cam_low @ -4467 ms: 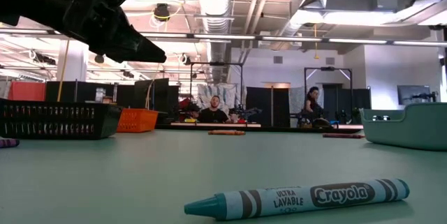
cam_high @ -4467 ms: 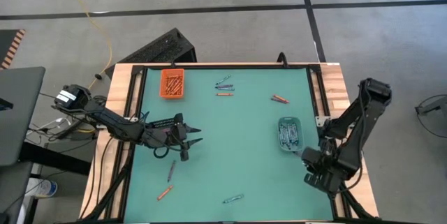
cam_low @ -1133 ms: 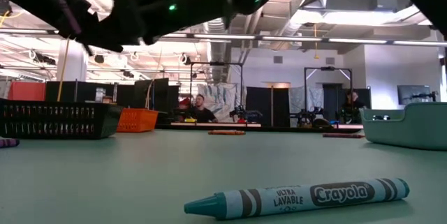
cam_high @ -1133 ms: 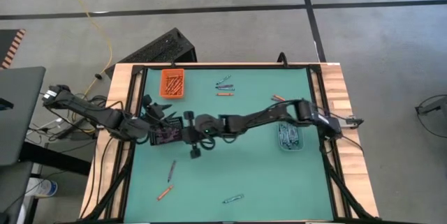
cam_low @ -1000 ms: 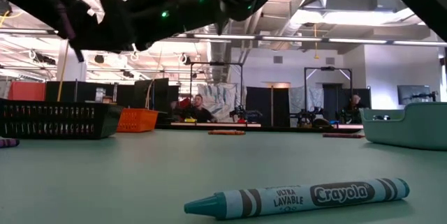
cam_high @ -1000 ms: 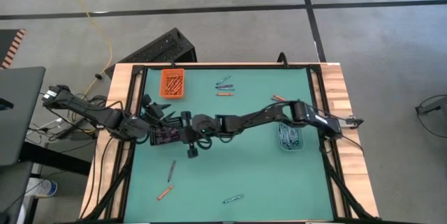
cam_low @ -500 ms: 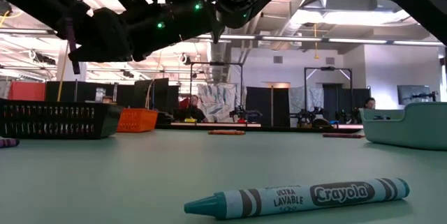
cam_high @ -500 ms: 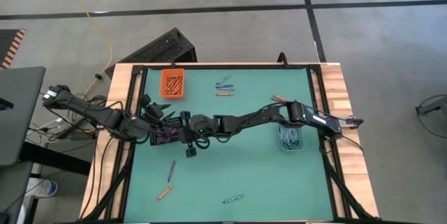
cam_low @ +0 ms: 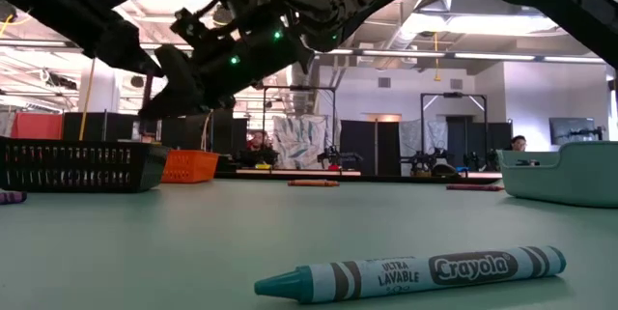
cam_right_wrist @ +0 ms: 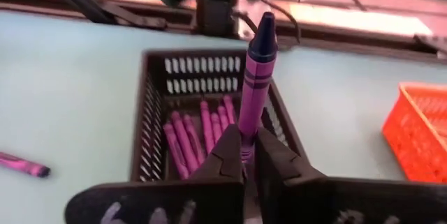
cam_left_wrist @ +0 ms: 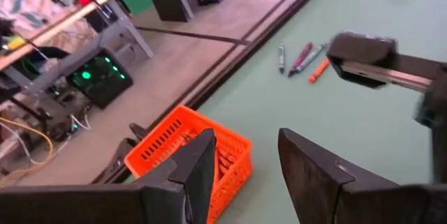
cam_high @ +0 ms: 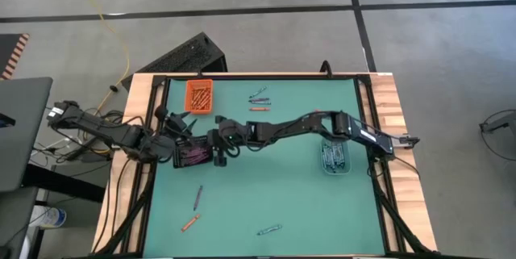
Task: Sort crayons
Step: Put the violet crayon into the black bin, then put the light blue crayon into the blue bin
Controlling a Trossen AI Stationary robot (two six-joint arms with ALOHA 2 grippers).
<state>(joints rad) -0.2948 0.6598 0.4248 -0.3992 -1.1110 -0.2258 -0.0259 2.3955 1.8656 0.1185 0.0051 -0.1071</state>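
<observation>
A purple crayon (cam_right_wrist: 253, 77) stands out beyond the fingertips of my right gripper (cam_right_wrist: 246, 155), which is shut on it over the black tray (cam_right_wrist: 155, 112). Several purple crayons lie in that tray. In the high view my right gripper (cam_high: 216, 154) reaches across the table to the black tray (cam_high: 189, 156) at the left. My left gripper (cam_left_wrist: 244, 172) is open with nothing between its fingers, and hangs just beyond the tray (cam_high: 171, 122), near the orange tray (cam_left_wrist: 192, 158). Loose crayons (cam_high: 258, 96) lie on the green table. My right gripper pinches the purple crayon's blunt end (cam_right_wrist: 244, 144) between its two fingers. The crayon runs on along the fingers, its pointed tip (cam_right_wrist: 264, 25) away from the gripper. It is lifted clear above the black tray.
The orange tray (cam_high: 199, 96) holds orange crayons at the far left. A teal tray (cam_high: 333, 156) with blue crayons sits at the right. Loose crayons lie near the front (cam_high: 197, 197), (cam_high: 189, 223), (cam_high: 268, 229), and a teal one (cam_low: 410, 273) lies close to the low camera.
My right gripper, with the purple crayon, has gone far to the left across the table and now hangs over the black tray. The crayon stays in the hold.
</observation>
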